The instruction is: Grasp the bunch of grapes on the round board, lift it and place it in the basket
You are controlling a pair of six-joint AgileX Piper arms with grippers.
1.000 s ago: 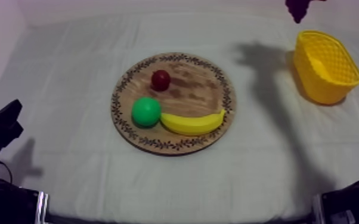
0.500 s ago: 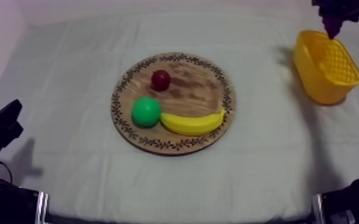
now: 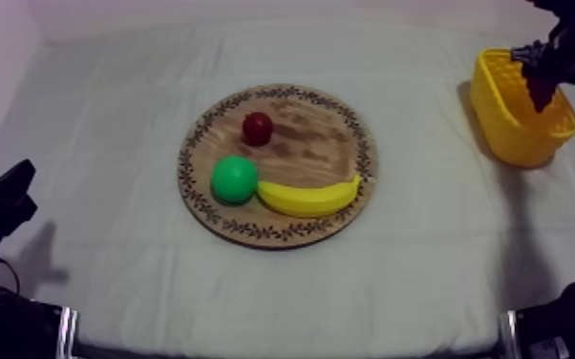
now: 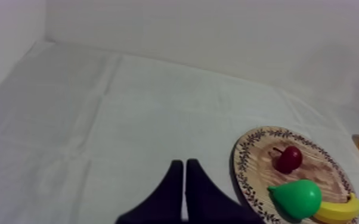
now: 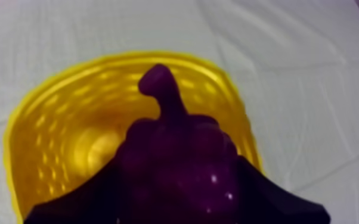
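Note:
A dark purple bunch of grapes (image 3: 543, 88) hangs over the open top of the yellow basket (image 3: 503, 110) at the table's far right, with my right gripper (image 3: 557, 57) shut on it. In the right wrist view the grapes (image 5: 176, 155) sit between the black fingers (image 5: 277, 205), stem end pointing away, directly above the basket's inside (image 5: 56, 137). The round wooden board (image 3: 315, 143) lies mid-table. My left gripper (image 3: 5, 196) rests low at the left edge; its fingers (image 4: 185, 190) lie together as a narrow wedge, short of the board (image 4: 259, 164).
On the board lie a small red fruit (image 3: 257, 127), a green pear (image 3: 234, 179) and a banana (image 3: 308, 197). The left wrist view takes in the same three: red fruit (image 4: 289, 159), pear (image 4: 298, 198), banana (image 4: 340, 208). Bare cloth surrounds the board.
My right gripper has carried the grapes rightward and lower, from beyond the basket's far left corner to above its opening. The left arm and the fruit on the board have stayed put.

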